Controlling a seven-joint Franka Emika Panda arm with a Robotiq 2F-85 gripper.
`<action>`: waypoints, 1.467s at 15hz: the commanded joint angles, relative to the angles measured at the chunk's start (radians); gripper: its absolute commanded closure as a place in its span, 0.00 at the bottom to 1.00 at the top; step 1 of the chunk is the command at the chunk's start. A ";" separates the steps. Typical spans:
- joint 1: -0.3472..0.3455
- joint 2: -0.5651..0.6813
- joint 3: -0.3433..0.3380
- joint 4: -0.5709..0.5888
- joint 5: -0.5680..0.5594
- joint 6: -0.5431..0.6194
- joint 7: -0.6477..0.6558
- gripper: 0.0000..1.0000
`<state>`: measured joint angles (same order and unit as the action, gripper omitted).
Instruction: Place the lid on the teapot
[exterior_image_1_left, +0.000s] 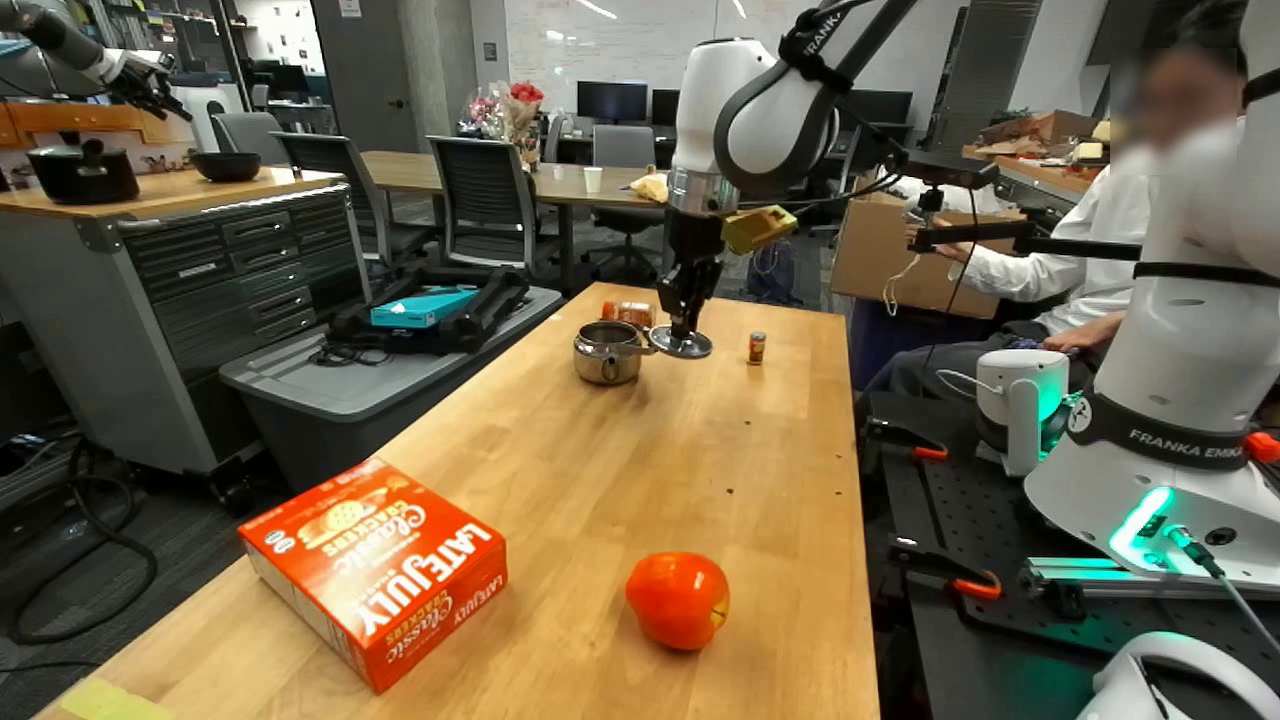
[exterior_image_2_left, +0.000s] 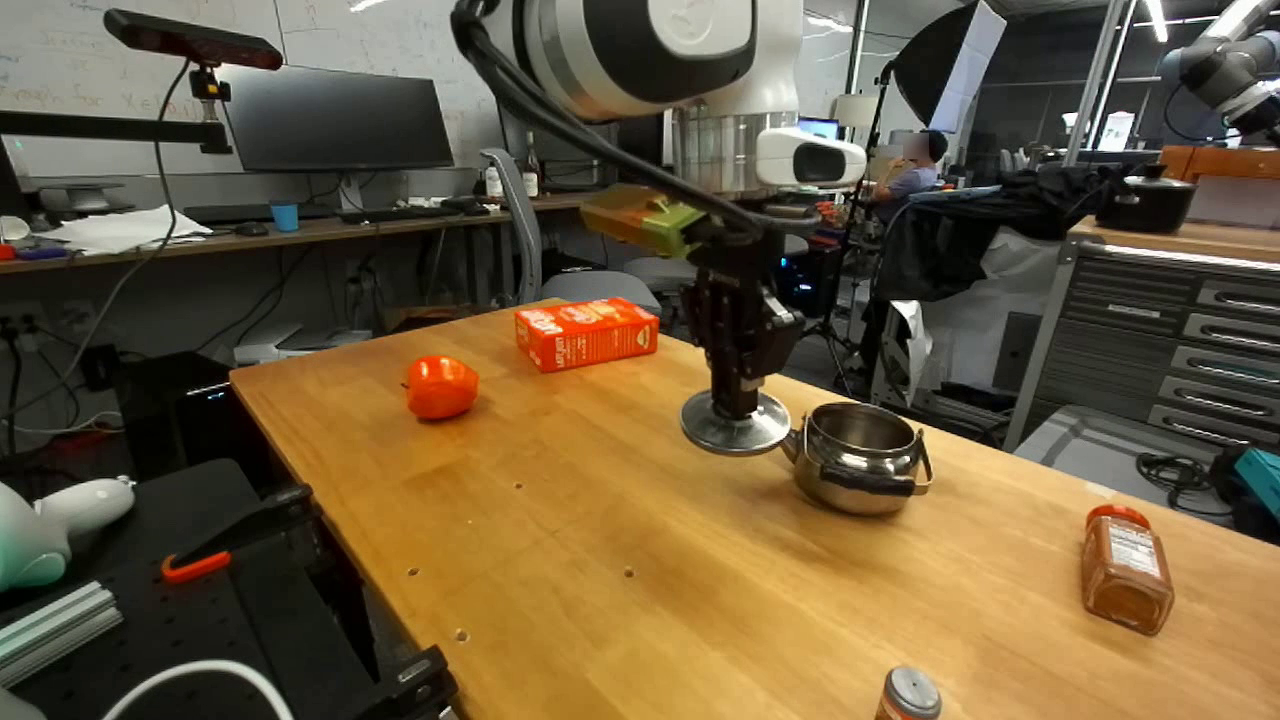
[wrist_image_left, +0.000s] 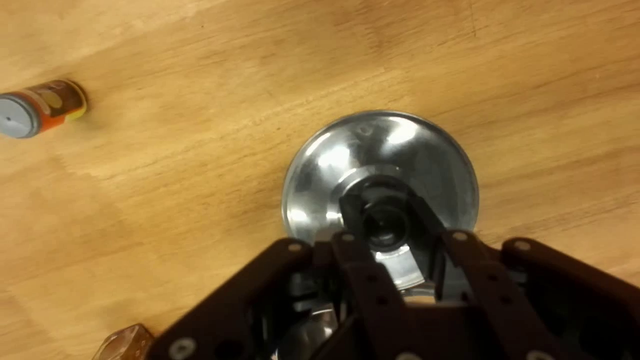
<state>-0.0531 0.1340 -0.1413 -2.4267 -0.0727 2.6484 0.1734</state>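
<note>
The shiny lid (exterior_image_2_left: 735, 434) hung over the tabletop (exterior_image_2_left: 560, 530), just beside the teapot (exterior_image_2_left: 860, 462) near its spout (exterior_image_2_left: 791, 446), and the claw (exterior_image_2_left: 737, 404) pinched the lid's little black knob (wrist_image_left: 384, 227). The lid looked light and hard, but its smooth metal would likely slip, so that knob seemed the best spot to hold. The teapot stood open, and farther out a jar (exterior_image_2_left: 1127, 578) with a red cap (exterior_image_2_left: 1118, 515) lay on its side.
</note>
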 joint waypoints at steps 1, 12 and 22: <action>-0.007 -0.017 0.006 0.087 0.001 -0.127 0.018 0.91; 0.010 0.078 0.007 0.293 -0.017 -0.200 0.185 0.92; 0.020 0.258 -0.015 0.506 -0.001 -0.250 0.279 0.92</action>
<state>-0.0462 0.3285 -0.1389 -2.0190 -0.0741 2.4544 0.4213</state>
